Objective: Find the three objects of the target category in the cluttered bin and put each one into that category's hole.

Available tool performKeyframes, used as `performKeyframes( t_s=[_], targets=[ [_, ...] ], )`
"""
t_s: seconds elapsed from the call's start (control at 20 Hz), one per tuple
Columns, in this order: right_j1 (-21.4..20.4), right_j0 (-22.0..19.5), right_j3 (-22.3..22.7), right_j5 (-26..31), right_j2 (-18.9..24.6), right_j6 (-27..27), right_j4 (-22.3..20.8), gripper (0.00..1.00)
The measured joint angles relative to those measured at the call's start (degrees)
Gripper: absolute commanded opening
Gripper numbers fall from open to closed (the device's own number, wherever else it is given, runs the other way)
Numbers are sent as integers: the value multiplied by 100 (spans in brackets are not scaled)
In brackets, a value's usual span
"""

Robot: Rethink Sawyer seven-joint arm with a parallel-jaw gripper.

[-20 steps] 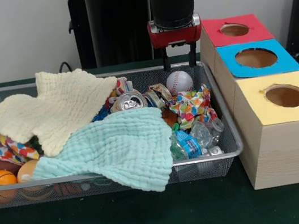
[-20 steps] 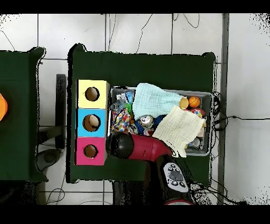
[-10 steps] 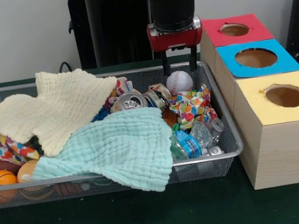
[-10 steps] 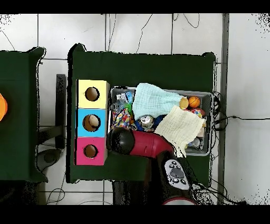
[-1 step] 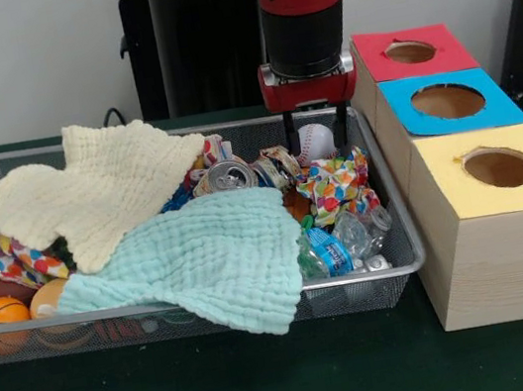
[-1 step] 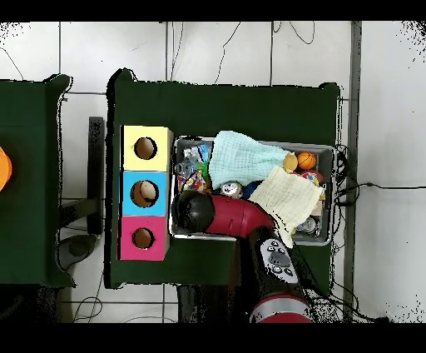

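We see the claw point(image 5: 317, 136) open, fingers straddling the baseball point(image 5: 316, 142) at the wire bin's point(image 5: 199, 304) 1 o'clock corner, no grip confirmed.

Front view low, close; overhead straight down; both share bin point(image 5: 394, 264).

A white baseball point(image 5: 315, 139) with red stitching lies at the far right corner of the wire bin point(image 5: 400, 232), beside crushed cans point(image 5: 230, 176), the pincer point(image 5: 316, 132) straddling it.
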Motion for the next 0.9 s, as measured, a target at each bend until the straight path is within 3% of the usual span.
performKeyframes(
  t_s=[0.9],
  targets=[
    [453,45,-705,1,0,0,13,100]
  ],
)
